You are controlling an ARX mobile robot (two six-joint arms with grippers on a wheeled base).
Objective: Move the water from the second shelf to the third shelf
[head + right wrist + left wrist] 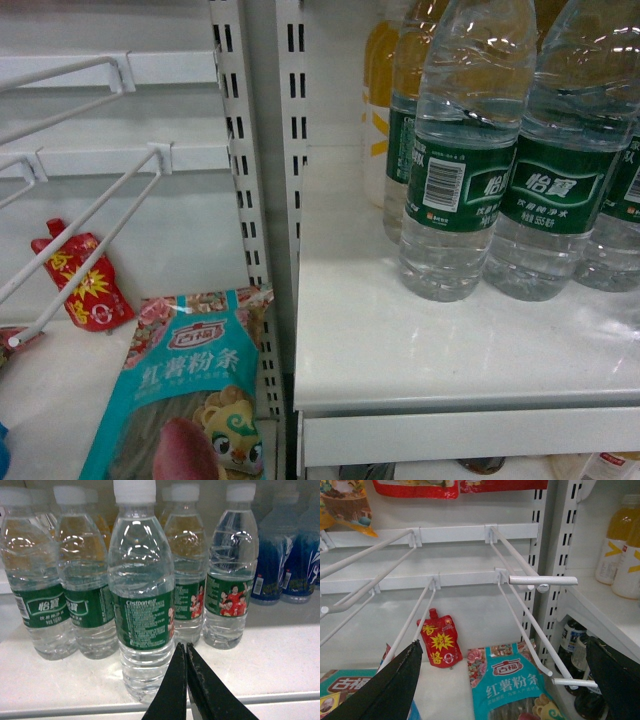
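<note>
1. Several water bottles stand grouped on the white shelf (pixel 280 645), and the nearest water bottle (pixel 141 595) is directly ahead of the right gripper (pixel 186 652), just beyond its tips and slightly to their left, forward of the row behind it.
2. Full to the shoulder, it will likely feel heavy for its size; the thin ribbed wall should give a little under pressure and the smooth plastic may slip.
3. The green label band at mid-body looks like the safest place to grip, since it is the straightest part and sits near the middle of the weight.
4. The right gripper is clenched, its two dark fingers pressed together and holding nothing, so it must spread before closing round the bottle.
5. It points level at the bottle's lower body from the shelf's front edge.
6. The left gripper (pixel 505 680) hangs released and empty, fingers far apart, facing white peg hooks (pixel 530 580) and snack packets (pixel 512 685) ahead of it.
</note>
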